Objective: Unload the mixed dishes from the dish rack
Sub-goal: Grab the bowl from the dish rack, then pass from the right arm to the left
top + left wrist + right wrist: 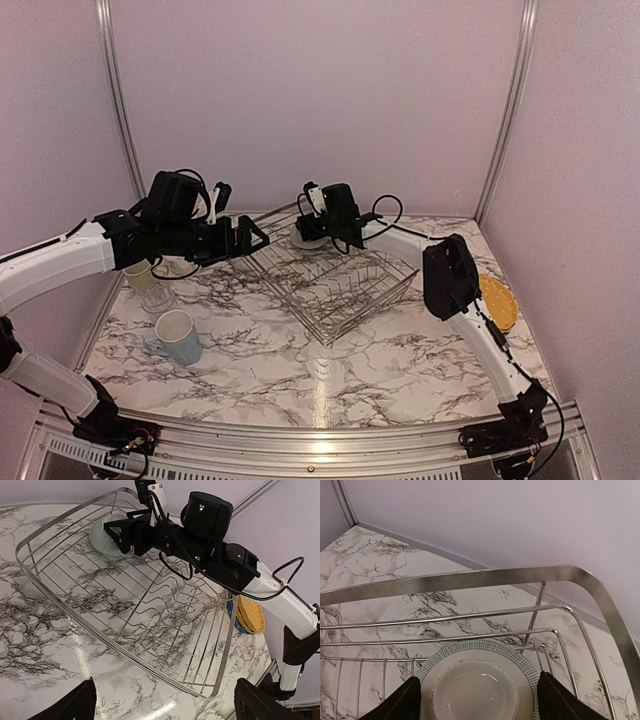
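Observation:
The silver wire dish rack [340, 290] sits mid-table, tilted. A pale green bowl [300, 243] lies upside down in its far corner, also seen in the right wrist view [480, 685] and the left wrist view [102, 539]. My right gripper [308, 232] is open and its fingers [400, 705] straddle the bowl; I cannot tell whether they touch it. My left gripper [258, 238] is open and empty by the rack's left corner, above its near rim [125, 647]. Two yellow-orange plates [497, 300] lie stacked on a blue plate [231, 611] at the right.
A light blue mug [178, 337], a clear glass [157, 298] and a pale green cup [138, 275] stand on the marble table [300, 370] at the left. The booth walls close the back and sides.

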Robot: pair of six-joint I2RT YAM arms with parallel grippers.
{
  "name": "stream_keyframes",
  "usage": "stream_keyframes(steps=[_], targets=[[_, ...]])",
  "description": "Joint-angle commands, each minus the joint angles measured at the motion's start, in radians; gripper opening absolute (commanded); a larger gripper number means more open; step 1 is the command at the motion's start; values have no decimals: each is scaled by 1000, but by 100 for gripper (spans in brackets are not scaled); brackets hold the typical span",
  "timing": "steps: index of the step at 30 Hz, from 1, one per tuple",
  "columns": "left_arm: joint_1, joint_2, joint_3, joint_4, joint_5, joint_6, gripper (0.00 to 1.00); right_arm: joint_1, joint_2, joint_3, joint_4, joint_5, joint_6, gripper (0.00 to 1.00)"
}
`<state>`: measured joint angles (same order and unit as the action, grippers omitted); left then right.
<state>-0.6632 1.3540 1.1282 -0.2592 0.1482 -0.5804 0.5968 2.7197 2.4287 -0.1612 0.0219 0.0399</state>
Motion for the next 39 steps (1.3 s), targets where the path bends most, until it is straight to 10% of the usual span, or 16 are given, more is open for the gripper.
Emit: stream_keyframes(steps=[1, 17, 39], targets=[[-4, -24, 18, -10, -12, 11, 98, -5, 35, 43, 22, 12, -27, 75], [-4, -36, -3, -14, -16, 6, 98, -6, 10, 33, 20, -8, -35, 35], [-4, -74, -51, 7, -13, -30, 98, 21, -233, -182, 134, -110, 182, 23]])
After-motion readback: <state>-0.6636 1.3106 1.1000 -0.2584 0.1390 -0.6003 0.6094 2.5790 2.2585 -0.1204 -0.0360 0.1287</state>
